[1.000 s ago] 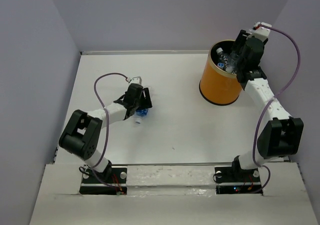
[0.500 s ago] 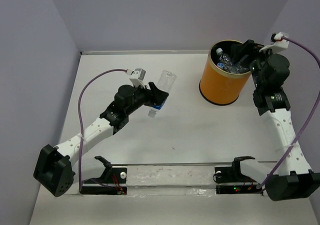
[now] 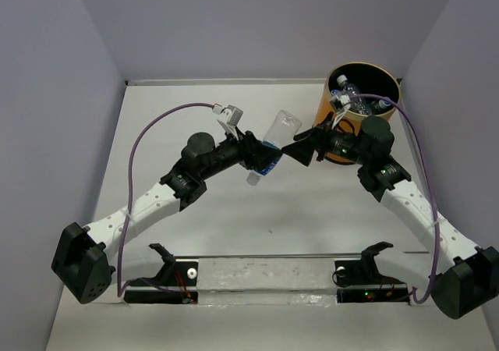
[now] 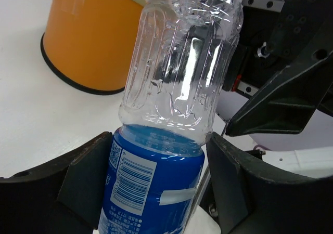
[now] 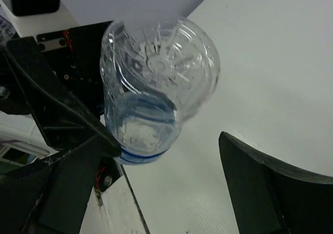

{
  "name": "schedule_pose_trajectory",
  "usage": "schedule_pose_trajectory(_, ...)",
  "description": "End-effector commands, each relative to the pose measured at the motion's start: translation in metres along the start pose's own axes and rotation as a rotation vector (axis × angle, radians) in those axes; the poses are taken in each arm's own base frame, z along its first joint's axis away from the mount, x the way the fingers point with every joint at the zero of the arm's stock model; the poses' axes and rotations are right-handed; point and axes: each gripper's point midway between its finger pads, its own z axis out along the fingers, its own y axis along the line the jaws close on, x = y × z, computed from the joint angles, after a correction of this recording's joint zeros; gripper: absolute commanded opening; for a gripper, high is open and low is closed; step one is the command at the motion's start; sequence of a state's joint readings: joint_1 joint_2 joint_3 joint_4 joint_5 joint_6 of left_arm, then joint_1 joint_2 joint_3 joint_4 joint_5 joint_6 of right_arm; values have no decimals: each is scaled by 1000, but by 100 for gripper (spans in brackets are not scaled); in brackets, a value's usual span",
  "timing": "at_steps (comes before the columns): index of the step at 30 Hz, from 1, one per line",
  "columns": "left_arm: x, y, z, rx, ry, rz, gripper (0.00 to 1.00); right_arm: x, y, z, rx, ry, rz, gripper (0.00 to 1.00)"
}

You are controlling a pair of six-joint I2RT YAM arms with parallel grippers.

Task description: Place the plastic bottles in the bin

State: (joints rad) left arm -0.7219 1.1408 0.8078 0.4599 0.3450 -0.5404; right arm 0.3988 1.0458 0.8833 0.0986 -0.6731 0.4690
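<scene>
Top external view: the left gripper (image 3: 260, 156) reaches to the middle of the white table (image 3: 179, 109), clamped around the blue-labelled bottle (image 3: 274, 140), which is held in the air. The bottle is tilted, its clear base up and toward the bin (image 3: 327, 117) and its cap (image 3: 253, 179) down and toward the near edge. The right gripper (image 3: 301, 150) points left at the bottle's upper part with its jaws spread wide and nothing between them. Its arm crosses in front of the orange bin, which stands at the far right corner. Other clear bottles (image 3: 348, 93) lie inside the bin.

Left wrist view: the two black fingers (image 4: 83, 187) of the left gripper (image 4: 161, 140) press on either side of the blue label (image 4: 140, 187). The crinkled clear body of the bottle (image 4: 182, 67) rises above them. The bin (image 4: 88, 36) stands beyond on the left, on the table (image 4: 31, 104). A black finger of the right gripper (image 4: 281, 104) hangs just beside the bottle on the right.

Right wrist view: the bottle's base (image 5: 158, 78) faces the camera, just beyond the parted fingers (image 5: 265, 177) of the right gripper (image 5: 167, 140). The left-hand finger lies close under the bottle. Whether it touches cannot be told, since the two overlap here. The other finger stands clear of the bottle, with the table (image 5: 270, 47) showing between them.
</scene>
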Motion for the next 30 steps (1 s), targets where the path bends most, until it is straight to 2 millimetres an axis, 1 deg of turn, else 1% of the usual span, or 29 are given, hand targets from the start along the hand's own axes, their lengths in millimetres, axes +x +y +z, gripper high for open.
schedule_pose_trajectory(1,-14,-28,4,111,-30,33,48,-14,17,10,-135,-49,-28,98)
schedule_pose_trajectory(2,-9,-25,7,108,-15,28,48,-18,24,10,-176,-65,-44,98)
schedule_pose_trajectory(5,-3,-27,10,128,10,24,48,-19,24,13,-193,-88,-12,98)
schedule_pose_trajectory(6,1,-28,13,136,25,22,48,-24,22,14,-180,-110,-15,95)
schedule_pose_trajectory(8,2,-31,14,148,29,26,48,-28,20,16,-161,-136,-13,91)
schedule_pose_trajectory(11,3,-35,14,158,31,29,49,-36,18,17,-143,-176,-4,79)
schedule_pose_trajectory(12,2,-35,13,159,29,31,50,-38,19,17,-143,-186,-1,67)
schedule_pose_trajectory(13,2,-35,13,159,27,33,56,-44,18,16,-128,-215,2,60)
schedule_pose_trajectory(14,1,-36,11,160,26,35,63,-49,13,16,-97,-244,8,47)
schedule_pose_trajectory(15,1,-37,10,163,26,36,82,-52,11,15,-76,-254,13,40)
schedule_pose_trajectory(17,1,-38,3,156,25,43,99,-62,5,14,-17,-278,11,32)
schedule_pose_trajectory(19,-3,-34,-1,118,18,55,99,-74,-3,10,47,-320,-22,31)
schedule_pose_trajectory(20,4,-26,-5,71,53,62,99,-83,-4,7,78,-351,-48,30)
schedule_pose_trajectory(21,-4,-30,-12,59,37,78,99,-91,-17,2,166,-378,-54,29)
schedule_pose_trajectory(22,-7,-22,-16,10,30,100,99,-114,-17,-7,215,-426,-117,29)
schedule_pose_trajectory(23,-7,-19,-29,-38,47,106,99,-128,-18,-16,262,-463,-141,29)
schedule_pose_trajectory(24,-11,-10,-35,-102,30,115,99,-152,-20,-30,332,-525,-191,29)
schedule_pose_trajectory(25,-13,-7,-43,-138,31,127,99,-167,-20,-39,362,-563,-218,28)
schedule_pose_trajectory(26,-13,-5,-59,-172,38,152,99,-184,-27,-53,413,-605,-240,28)
schedule_pose_trajectory(27,-19,0,-66,-212,14,169,99,-195,-33,-62,461,-619,-267,28)
schedule_pose_trajectory(28,-17,4,-74,-242,24,178,99,-207,-38,-70,501,-635,-285,28)
schedule_pose_trajectory(29,-18,9,-87,-288,27,204,99,-229,-51,-86,602,-674,-289,27)
schedule_pose_trajectory(30,-19,13,-94,-315,29,221,99,-241,-62,-98,690,-693,-323,27)
